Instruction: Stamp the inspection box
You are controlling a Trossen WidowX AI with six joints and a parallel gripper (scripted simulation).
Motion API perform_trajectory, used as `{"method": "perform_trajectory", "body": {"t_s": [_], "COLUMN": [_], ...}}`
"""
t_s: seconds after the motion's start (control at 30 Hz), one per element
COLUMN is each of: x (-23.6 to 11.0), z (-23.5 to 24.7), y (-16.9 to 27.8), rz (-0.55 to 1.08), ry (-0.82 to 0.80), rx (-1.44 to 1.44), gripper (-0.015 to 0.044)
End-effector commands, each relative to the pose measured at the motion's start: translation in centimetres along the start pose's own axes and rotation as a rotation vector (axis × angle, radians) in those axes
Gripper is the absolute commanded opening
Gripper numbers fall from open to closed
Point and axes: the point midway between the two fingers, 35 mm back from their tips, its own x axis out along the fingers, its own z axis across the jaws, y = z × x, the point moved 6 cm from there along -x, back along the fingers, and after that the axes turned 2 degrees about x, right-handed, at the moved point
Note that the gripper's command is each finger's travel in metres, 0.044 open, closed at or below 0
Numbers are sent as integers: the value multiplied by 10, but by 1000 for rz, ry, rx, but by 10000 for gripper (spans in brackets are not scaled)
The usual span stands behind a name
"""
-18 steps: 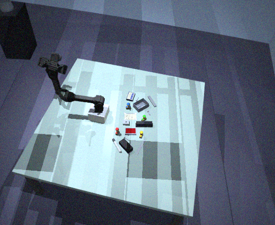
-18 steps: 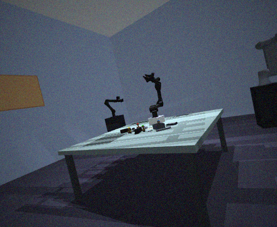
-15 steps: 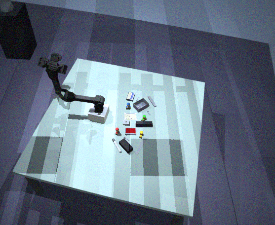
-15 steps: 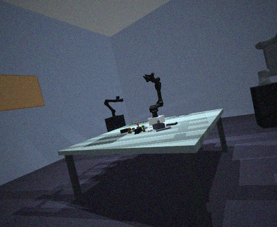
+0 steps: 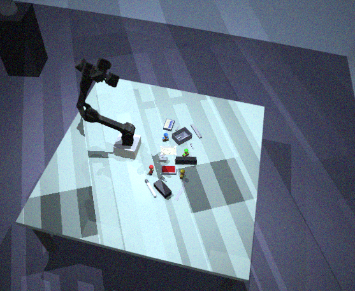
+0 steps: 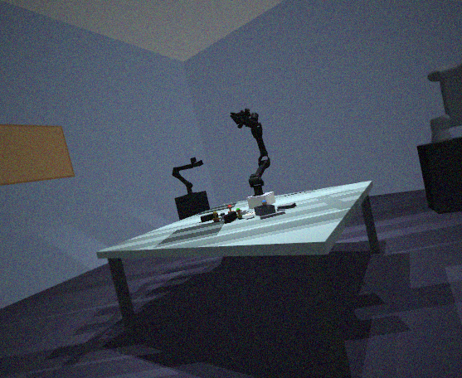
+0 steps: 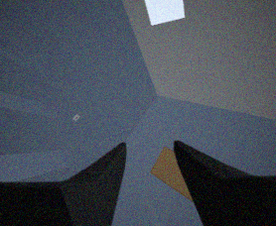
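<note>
Gripper point(image 7: 148, 164) raised high, well away from the bench point(image 5: 206, 223), half open with only wall and ceiling between its dark fingers, gripping nothing; on the bench, small knob-topped stamps in green point(image 5: 185, 152), red, blue and yellow, labels too small to read, around the white card point(image 5: 168, 150) and red pad point(image 5: 168, 170).

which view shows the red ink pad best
The top view: the red ink pad lies flat on the table, seen whole from above between the red-knobbed stamp and the yellow-knobbed stamp. The exterior view looks low across the table, so the pad cannot be picked out. The wrist view shows only walls and ceiling.
</note>
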Motion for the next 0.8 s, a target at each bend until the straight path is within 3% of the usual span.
{"method": "perform_trajectory", "body": {"t_s": [0.0,0.4,0.77], "x": [37,108,129], "z": [51,213,341], "y": [-19,-30,-7], "rz": [3,157,387], "ry": [-152,-574,-876], "rx": [-2,40,105], "gripper": [213,213,213]}}
